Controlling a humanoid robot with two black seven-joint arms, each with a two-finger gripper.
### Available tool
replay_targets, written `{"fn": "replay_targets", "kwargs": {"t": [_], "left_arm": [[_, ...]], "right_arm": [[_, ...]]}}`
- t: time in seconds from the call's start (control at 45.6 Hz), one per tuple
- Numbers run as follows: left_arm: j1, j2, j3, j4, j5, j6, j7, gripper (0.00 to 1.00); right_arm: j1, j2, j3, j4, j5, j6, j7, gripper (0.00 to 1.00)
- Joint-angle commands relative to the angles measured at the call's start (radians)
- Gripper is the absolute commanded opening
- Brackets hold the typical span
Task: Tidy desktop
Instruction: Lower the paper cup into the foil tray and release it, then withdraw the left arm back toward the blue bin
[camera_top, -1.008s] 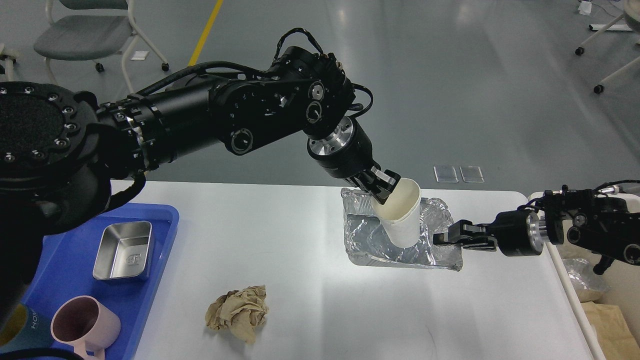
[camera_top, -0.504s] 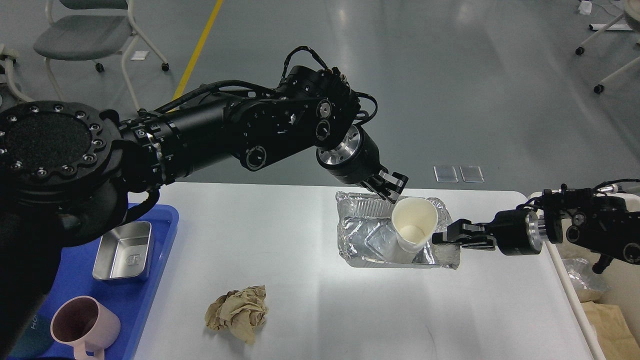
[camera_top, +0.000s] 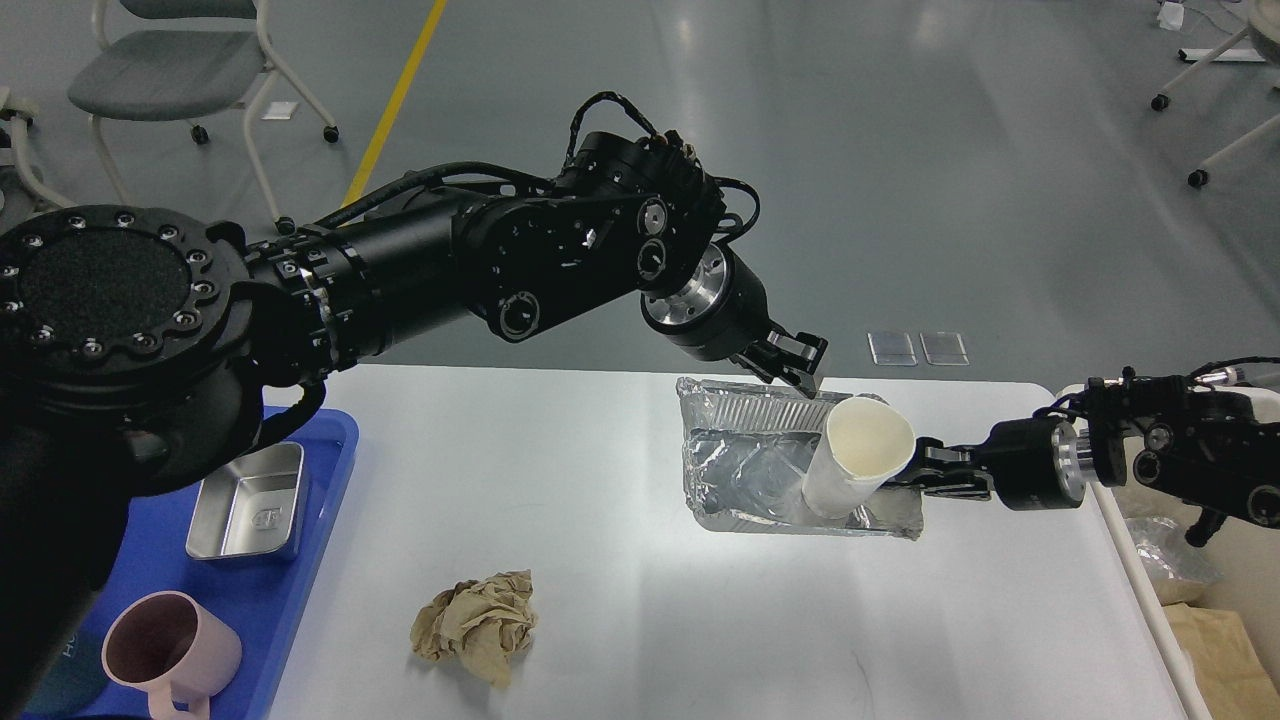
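My right gripper holds a crumpled foil tray (camera_top: 740, 460) up above the white desktop at its back right. A white paper cup (camera_top: 860, 450) lies tilted inside the tray, its mouth facing up and right. My left gripper (camera_top: 795, 362) hovers just above the tray's back edge, open and empty, a little left of the cup's rim. My right gripper (camera_top: 915, 472) reaches in from the right and is shut on the tray's right edge, its tips partly hidden behind the cup. A crumpled brown paper ball (camera_top: 475, 625) lies on the desktop near the front.
A blue tray (camera_top: 335, 440) at the left edge holds a metal box (camera_top: 248, 500) and a pink mug (camera_top: 170, 650). A cream-white bin (camera_top: 1140, 580) with waste in it stands off the right edge. Chairs stand on the floor behind.
My left gripper let go of the cup and moved a little to the right. The cup tipped over to the right inside the foil tray. The right gripper stayed on the tray's edge.
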Motion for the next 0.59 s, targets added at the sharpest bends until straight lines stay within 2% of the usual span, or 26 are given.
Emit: {"fn": "replay_targets", "kwargs": {"t": [0.0,0.088,0.153,0.394,0.57], "left_arm": [[-0.002,0.003,0.0,0.002,-0.004,0.071,-0.006,0.75],[0.001,0.005,-0.002,0.0,-0.007,0.108,-0.008,0.86],[0.001,0.008,-0.005,0.0,-0.007,0.111,-0.011,0.9],[-0.001,0.06,0.0,-0.001,-0.029,0.1,-0.018,0.92],[0.043,0.205,0.032,-0.055,-0.009,0.082,-0.026,0.91]], "right_arm": [[0.0,-0.001,-0.001,0.0,0.0,0.002,-0.001,0.0],[0.0,-0.001,-0.001,0.0,0.0,0.003,-0.001,0.0],[0.003,0.0,-0.001,0.0,0.0,0.003,-0.001,0.0],[0.008,-0.003,-0.001,0.0,0.0,0.008,-0.001,0.0],[0.008,-0.003,-0.001,0.0,0.0,0.008,-0.001,0.0]]}}
